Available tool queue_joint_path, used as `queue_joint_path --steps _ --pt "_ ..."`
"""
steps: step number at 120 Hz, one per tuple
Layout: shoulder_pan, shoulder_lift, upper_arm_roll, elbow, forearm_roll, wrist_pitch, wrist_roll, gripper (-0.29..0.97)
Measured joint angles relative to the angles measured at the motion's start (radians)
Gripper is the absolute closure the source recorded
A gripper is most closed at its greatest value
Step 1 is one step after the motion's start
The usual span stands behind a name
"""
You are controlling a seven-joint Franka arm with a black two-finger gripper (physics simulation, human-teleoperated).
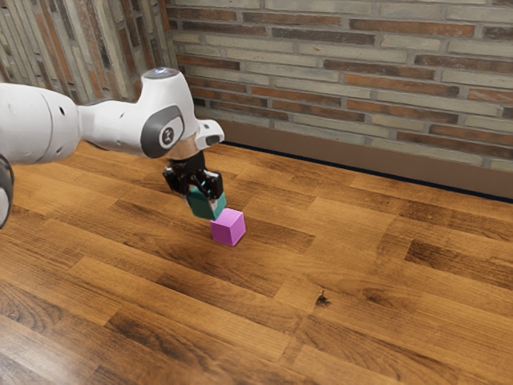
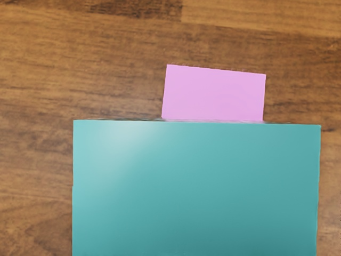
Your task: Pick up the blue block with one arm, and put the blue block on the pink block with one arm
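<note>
Close above the pink block point(image 1: 228, 227), the hand point(image 1: 199, 192) pinches the teal block point(image 1: 207, 206) between both fingers.

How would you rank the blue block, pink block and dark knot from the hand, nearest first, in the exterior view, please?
1. blue block, in the hand.
2. pink block, just beside it.
3. dark knot, exterior view's lower right.

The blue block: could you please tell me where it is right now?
The blue block is held in the gripper, raised just toward the exterior view's left of the pink block.
</note>
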Motion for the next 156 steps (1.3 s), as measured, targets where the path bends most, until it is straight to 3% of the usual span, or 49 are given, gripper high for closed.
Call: queue_joint_path --steps 46,100,123,156 --pt "0.002 0.103 -0.012 0.127 -0.004 -0.051 -0.017 0.47" --pt "0.003 0.131 -0.029 0.161 -0.004 -0.078 -0.023 0.47" --pt "0.002 0.14 -0.03 0.168 -0.006 -0.08 -0.013 0.41" --pt "0.001 0.143 -0.03 0.178 -0.022 -0.08 0.029 0.21"
